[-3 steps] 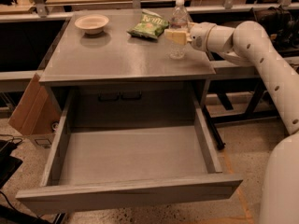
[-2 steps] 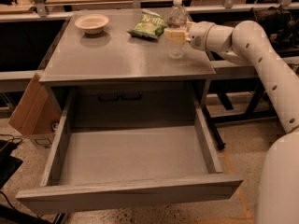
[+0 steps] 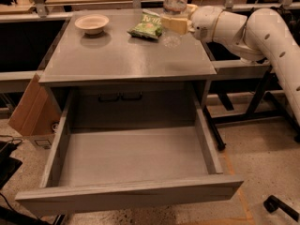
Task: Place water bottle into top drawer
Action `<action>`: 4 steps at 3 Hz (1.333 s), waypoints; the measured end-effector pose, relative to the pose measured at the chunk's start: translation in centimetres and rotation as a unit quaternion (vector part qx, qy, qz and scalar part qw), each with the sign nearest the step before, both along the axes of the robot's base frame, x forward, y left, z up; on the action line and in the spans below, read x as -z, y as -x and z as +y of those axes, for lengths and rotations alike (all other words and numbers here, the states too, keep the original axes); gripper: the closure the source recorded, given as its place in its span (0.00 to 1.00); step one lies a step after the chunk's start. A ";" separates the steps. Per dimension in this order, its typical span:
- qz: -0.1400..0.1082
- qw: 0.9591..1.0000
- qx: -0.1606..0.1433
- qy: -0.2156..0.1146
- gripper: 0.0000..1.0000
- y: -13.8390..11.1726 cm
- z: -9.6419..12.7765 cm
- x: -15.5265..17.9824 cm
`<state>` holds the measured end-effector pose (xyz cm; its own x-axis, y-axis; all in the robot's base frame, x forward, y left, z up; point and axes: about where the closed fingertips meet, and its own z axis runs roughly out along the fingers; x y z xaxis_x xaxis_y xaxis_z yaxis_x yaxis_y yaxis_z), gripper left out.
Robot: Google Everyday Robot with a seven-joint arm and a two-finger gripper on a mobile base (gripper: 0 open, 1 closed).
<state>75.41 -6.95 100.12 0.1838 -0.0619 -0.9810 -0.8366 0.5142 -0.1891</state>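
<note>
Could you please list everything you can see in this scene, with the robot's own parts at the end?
water bottle: 1, clear, upright over the back right of the cabinet top, held by the gripper
top drawer: 1, grey wood-grain, pulled open at the front
cabinet top: 1, grey, above the drawer
bowl: 1, pale, back left of the cabinet top
snack bag: 1, green, back centre, just left of the bottle
handles: 2, dark, on the panel behind the open drawer
cardboard box: 1, brown, on the floor left of the cabinet
arm: 1, white, reaching in from the right
gripper: 1, yellowish fingers, closed around the bottle's middle
</note>
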 end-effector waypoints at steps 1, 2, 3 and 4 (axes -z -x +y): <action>-0.025 0.999 -0.034 0.006 1.00 5.1 1.0 -1.6; 0.000 0.999 -0.052 0.007 1.00 11.2 1.2 1.1; 0.050 0.995 -0.079 0.031 1.00 14.7 3.5 9.2; 0.050 0.995 -0.079 0.031 1.00 14.7 3.5 9.2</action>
<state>60.75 -3.44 90.97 0.0981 -0.1013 -0.9900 -0.9219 0.3653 -0.1287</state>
